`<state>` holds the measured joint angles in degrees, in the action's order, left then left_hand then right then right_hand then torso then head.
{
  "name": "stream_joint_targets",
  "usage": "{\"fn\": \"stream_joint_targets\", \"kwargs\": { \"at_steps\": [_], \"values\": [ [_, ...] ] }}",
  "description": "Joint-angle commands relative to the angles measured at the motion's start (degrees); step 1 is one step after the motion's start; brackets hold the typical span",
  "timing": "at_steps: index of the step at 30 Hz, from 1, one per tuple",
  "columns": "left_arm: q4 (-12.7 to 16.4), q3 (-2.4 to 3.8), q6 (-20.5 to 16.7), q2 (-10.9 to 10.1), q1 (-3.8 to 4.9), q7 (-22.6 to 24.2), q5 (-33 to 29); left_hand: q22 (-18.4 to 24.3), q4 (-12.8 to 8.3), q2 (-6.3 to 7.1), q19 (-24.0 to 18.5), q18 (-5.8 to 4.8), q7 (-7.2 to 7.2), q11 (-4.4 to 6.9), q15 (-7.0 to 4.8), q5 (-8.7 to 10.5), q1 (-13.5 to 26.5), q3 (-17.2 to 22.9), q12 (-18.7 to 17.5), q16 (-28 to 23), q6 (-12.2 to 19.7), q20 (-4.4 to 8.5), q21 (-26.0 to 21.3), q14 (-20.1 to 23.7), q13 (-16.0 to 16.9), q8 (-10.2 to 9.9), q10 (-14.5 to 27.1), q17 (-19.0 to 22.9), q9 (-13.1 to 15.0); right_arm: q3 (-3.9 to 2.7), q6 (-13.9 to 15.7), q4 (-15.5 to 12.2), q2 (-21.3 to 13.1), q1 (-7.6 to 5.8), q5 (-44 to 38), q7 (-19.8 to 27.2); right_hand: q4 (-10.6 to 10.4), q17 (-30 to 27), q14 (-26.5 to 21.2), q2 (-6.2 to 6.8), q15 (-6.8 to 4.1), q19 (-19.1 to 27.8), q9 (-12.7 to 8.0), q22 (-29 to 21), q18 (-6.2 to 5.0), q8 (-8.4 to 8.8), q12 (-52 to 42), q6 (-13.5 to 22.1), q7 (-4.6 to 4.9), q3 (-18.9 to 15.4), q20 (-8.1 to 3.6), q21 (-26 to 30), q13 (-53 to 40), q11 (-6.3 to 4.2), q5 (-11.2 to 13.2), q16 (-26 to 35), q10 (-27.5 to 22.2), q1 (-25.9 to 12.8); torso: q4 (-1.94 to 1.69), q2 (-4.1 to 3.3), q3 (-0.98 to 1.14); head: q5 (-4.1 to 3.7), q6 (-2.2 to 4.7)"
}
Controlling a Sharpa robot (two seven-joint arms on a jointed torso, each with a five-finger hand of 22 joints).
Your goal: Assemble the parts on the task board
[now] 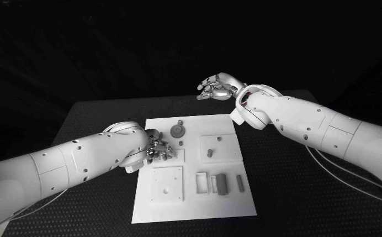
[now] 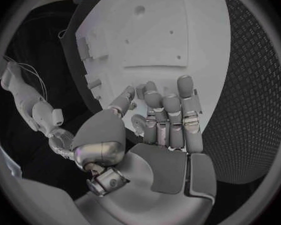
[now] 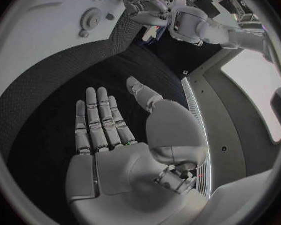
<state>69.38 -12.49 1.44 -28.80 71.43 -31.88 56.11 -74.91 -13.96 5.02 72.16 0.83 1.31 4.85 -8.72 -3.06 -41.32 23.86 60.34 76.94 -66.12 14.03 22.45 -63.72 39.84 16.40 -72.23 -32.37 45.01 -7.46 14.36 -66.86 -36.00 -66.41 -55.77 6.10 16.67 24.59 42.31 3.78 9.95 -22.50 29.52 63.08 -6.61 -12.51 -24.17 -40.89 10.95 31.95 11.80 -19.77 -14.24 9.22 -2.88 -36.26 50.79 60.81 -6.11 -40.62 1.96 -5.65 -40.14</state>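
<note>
Task board [image 1: 227, 201] flat mid-table, grey parts [image 1: 216, 183] lying on it, round part [image 1: 178, 131] near far edge. Left hand [image 1: 158, 149] over board's left edge, fingers apart, holding nothing. Right hand [image 1: 216, 88] beyond board's far edge, above table [image 1: 104, 112], fingers straight and spread in wrist view, empty.

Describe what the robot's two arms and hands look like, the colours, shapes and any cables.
Both arms are smooth white rounded shells with panel seams and small dark dots. The left arm and right arm each trail thin pale cables beneath. The left hand and right hand are silver metal, with segmented fingers, flat grey palm plates and a domed thumb base.
</note>
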Motion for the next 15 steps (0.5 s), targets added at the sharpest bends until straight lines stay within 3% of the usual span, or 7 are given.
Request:
{"fn": "stream_joint_targets", "kwargs": {
  "at_steps": [1, 12, 14, 15],
  "values": [
    [0.1, 0.02, -0.9, -0.1, -0.01, 0.3, 0.2, -0.8, -1.2, -0.22, -0.4, -0.11, -0.06, 0.22, -0.35, 0.26, 1.6, -2.1, 0.3, 0.3, 0.2, 0.37, -0.5, 0.4, 0.2, -0.1, 0.5, 0.0, 0.2, -0.03, -0.6, 0.0, 0.0, -0.01, 0.0, 0.3, -0.1, 0.1, -0.5, -0.01, 0.14, 0.7, -0.1, 0.1, 0.89, -0.31, 0.3, 0.4, 2.24, -0.4, 0.05, 0.4, 0.2, 0.47, 0.1, 0.4, 0.0, 0.5, -0.02, -0.02, 0.01, -0.04, 0.01],
    [0.7, 0.42, -3.1, -1.4, -0.01, 1.6, -0.9, -0.7, -2.3, 0.04, -0.2, -0.11, -0.1, 0.3, -0.58, 0.27, 2.5, -3.7, 0.3, 0.3, 0.2, 0.42, -0.8, 0.4, 0.2, -0.1, 0.5, 0.0, 0.4, -0.03, -0.5, 0.2, -0.1, -0.01, 0.0, 0.4, -0.1, 0.2, -0.8, -0.06, 0.32, 1.2, -0.2, 0.4, 1.08, -0.34, 0.5, 0.5, 2.31, -0.5, 0.12, 0.7, 0.5, 0.56, 0.1, 0.7, -0.1, 0.6, -0.04, 0.02, -0.04, -0.1, 0.21],
    [0.8, 1.18, -3.4, -1.9, 0.0, 2.0, -2.6, -0.7, -2.3, 0.07, -0.1, -0.11, -0.11, 0.3, -0.59, 0.27, 2.5, -3.7, 0.3, 0.3, 0.2, 0.43, -0.8, 0.4, 0.2, -0.1, 0.5, 0.0, 0.4, -0.03, -0.5, 0.3, -0.1, 0.0, 0.0, 0.4, -0.1, 0.2, -0.8, -0.08, 0.33, 1.2, -0.2, 0.4, 1.09, -0.35, 0.5, 0.5, 2.32, -0.5, 0.13, 0.7, 0.5, 0.56, 0.1, 0.7, -0.1, 0.6, -0.03, 0.02, -0.05, -0.09, 0.26],
    [0.8, 1.91, -3.5, -2.1, -0.01, 2.1, -3.2, -0.6, -2.4, 0.1, -0.1, -0.1, -0.1, 0.3, -0.62, 0.27, 2.4, -3.7, 0.2, 0.3, 0.3, 0.45, -0.8, 0.4, 0.2, -0.2, 0.6, 0.0, 0.4, -0.03, -0.4, 0.3, -0.1, 0.0, 0.0, 0.5, -0.1, 0.2, -0.8, -0.09, 0.34, 1.2, -0.2, 0.4, 1.09, -0.35, 0.5, 0.5, 2.32, -0.5, 0.13, 0.7, 0.5, 0.56, 0.1, 0.7, -0.1, 0.6, -0.03, 0.02, -0.07, -0.09, 0.28]
  ]
}}
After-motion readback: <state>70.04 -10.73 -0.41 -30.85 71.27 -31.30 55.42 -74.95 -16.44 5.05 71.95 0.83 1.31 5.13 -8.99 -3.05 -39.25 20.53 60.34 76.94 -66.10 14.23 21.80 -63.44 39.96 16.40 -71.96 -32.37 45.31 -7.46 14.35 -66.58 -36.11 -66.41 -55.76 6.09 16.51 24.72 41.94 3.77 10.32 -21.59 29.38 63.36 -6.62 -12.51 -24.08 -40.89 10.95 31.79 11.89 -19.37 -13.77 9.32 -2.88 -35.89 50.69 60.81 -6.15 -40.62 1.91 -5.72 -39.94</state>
